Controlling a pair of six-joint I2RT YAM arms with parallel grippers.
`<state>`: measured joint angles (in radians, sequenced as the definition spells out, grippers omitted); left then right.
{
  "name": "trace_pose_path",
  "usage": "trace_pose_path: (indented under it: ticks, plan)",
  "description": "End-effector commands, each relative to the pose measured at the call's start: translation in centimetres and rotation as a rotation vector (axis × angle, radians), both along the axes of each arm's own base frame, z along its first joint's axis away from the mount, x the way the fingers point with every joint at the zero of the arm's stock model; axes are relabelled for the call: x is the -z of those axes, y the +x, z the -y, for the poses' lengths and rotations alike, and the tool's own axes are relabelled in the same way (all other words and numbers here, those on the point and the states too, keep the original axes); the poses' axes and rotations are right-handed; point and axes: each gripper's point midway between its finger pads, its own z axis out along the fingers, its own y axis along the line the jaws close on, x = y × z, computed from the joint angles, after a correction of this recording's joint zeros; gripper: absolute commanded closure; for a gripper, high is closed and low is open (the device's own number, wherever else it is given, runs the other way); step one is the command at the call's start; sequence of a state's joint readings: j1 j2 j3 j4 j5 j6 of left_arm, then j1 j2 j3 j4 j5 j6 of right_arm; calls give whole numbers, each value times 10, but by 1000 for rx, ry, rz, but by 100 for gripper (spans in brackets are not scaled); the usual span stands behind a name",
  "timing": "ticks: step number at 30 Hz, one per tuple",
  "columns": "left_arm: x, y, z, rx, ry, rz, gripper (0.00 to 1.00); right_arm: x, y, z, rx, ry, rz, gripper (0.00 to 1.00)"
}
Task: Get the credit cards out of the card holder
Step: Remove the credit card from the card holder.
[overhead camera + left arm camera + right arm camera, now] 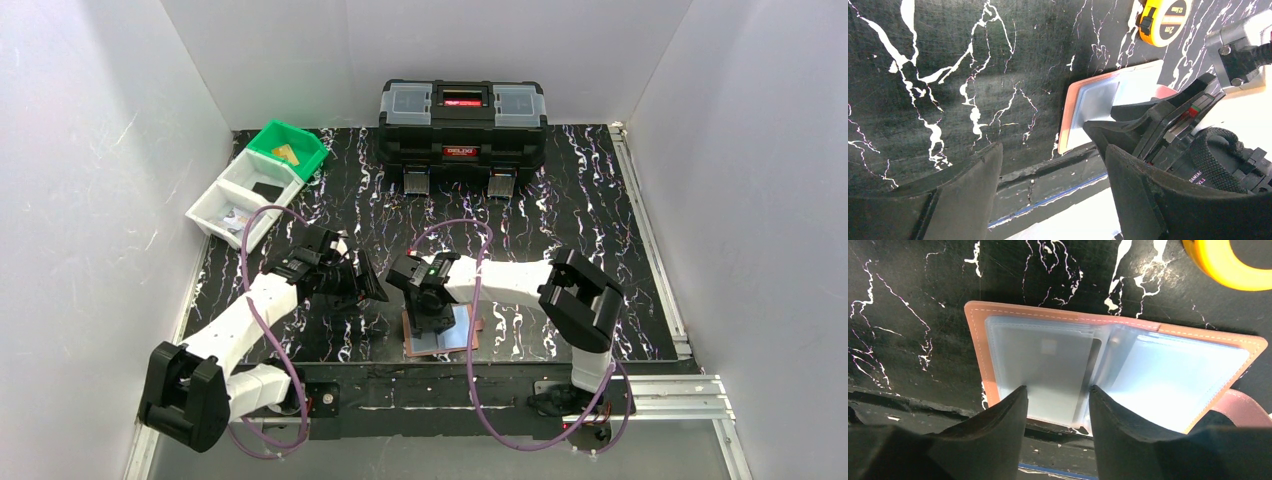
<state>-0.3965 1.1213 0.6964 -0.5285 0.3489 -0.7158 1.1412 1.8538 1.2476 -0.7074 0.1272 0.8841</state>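
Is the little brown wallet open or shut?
Open. The wallet lies spread flat on the table, with both halves facing up and its clear sleeves showing.

The yellow tape measure (pixel 1164 22) lying on the desk shows "2m" on its round face, next to smaller print too blurred to read, while the black toolbox's (pixel 462 125) red label stays illegible.
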Motion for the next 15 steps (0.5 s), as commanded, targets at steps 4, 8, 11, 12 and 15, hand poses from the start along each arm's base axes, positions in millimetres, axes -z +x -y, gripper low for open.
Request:
trace_pose_path:
  ticks: [4, 8, 11, 12, 15]
  plan:
    - [4, -7, 2, 14, 4, -30, 26, 15, -8, 7, -15, -38, -30, 60]
    - [5, -8, 4, 17, 8, -38, 28, 19, -9, 14, 14, -2, -52, 73]
    - [8, -8, 7, 23, 7, -52, 32, 21, -10, 19, 32, 30, -71, 81]
    - [8, -8, 9, 26, 3, -54, 33, 20, -10, 18, 34, 53, -77, 83]
    - [8, -8, 17, 41, -9, -63, 38, 22, -10, 20, 46, 85, -89, 87]
